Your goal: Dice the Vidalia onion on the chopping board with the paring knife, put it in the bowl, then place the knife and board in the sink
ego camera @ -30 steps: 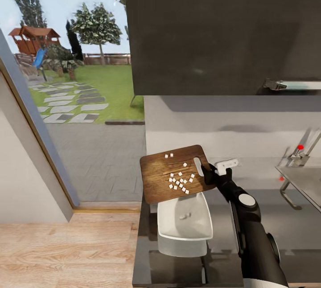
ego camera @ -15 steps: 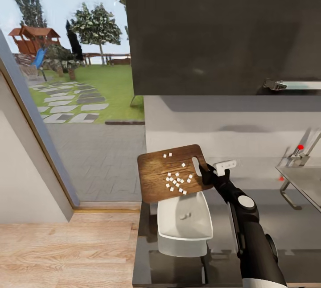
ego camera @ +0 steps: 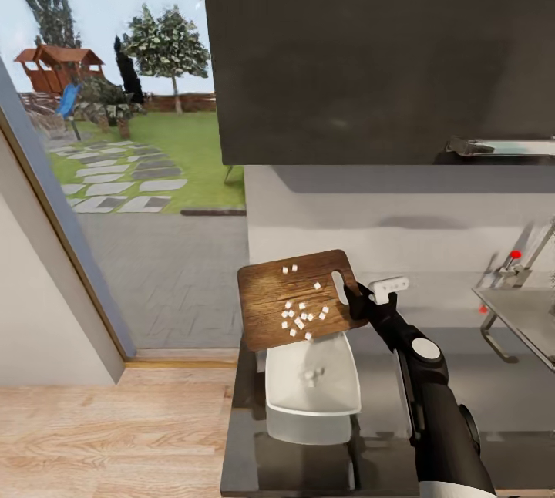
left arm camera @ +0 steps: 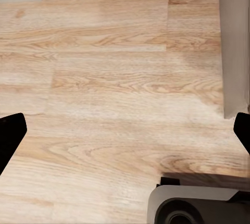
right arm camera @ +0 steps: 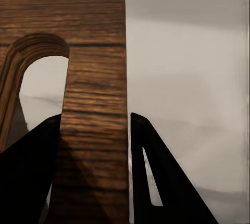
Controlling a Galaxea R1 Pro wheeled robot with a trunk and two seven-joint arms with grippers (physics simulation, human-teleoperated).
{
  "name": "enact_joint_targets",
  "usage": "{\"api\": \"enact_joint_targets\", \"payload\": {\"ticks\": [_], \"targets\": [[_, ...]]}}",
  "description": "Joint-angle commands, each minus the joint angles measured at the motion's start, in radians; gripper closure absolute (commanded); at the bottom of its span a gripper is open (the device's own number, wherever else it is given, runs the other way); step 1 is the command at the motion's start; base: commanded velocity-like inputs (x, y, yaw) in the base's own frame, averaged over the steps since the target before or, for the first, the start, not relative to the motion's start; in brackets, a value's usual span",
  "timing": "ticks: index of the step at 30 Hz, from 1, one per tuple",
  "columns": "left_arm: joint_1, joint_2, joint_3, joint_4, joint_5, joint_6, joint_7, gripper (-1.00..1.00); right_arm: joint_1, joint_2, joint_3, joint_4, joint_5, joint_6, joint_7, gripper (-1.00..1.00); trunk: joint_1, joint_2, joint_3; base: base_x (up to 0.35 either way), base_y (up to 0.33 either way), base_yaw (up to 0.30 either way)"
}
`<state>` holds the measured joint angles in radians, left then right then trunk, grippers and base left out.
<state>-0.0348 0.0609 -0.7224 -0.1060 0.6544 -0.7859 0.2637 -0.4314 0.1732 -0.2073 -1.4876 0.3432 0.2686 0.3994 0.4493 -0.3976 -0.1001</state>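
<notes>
Your right gripper point(ego camera: 356, 299) is pinching the chopping board point(ego camera: 297, 299) by the strip of wood beside its slot handle; in the right wrist view the dark fingers point(right arm camera: 156, 177) sit on either side of that strip. The board hangs above the far end of the white bowl point(ego camera: 312, 384), with its long axis running away from the gripper toward the window side, and it appears tipped with its near edge lowest, over the bowl. The diced onion point(ego camera: 301, 314) lies scattered on the board's face, most of it bunched near that low edge, and a few pieces point(ego camera: 310, 376) already lie in the bowl. To pour the rest you probably need a steeper tilt while keeping that edge over the dish.

Your left gripper point(left arm camera: 125, 130) is spread wide, holding nothing, pointing at the light wood floor point(left arm camera: 114, 88).

The bowl stands on the glossy grey countertop point(ego camera: 385, 405), at its end by the window. The sink point(ego camera: 520, 313) is well apart on the right, under the tap with the red knob point(ego camera: 515, 255).
</notes>
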Motion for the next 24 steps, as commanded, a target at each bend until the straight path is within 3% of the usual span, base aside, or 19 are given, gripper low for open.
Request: {"api": "enact_joint_targets", "payload": {"ticks": [1,24], "targets": [[0.0,0.001,-0.009,-0.001,0.0,-0.001,0.009,-1.0,-0.001,0.001,-0.003,-0.002,0.008,0.003,0.009,1.0,0.001,-0.002,-0.002,0.0,-0.095,0.0],[0.0,0.002,-0.008,-0.001,0.001,-0.001,0.01,-1.0,-0.001,0.001,-0.001,0.007,0.008,0.003,0.008,1.0,0.001,-0.002,-0.002,0.023,0.008,0.0]]}}
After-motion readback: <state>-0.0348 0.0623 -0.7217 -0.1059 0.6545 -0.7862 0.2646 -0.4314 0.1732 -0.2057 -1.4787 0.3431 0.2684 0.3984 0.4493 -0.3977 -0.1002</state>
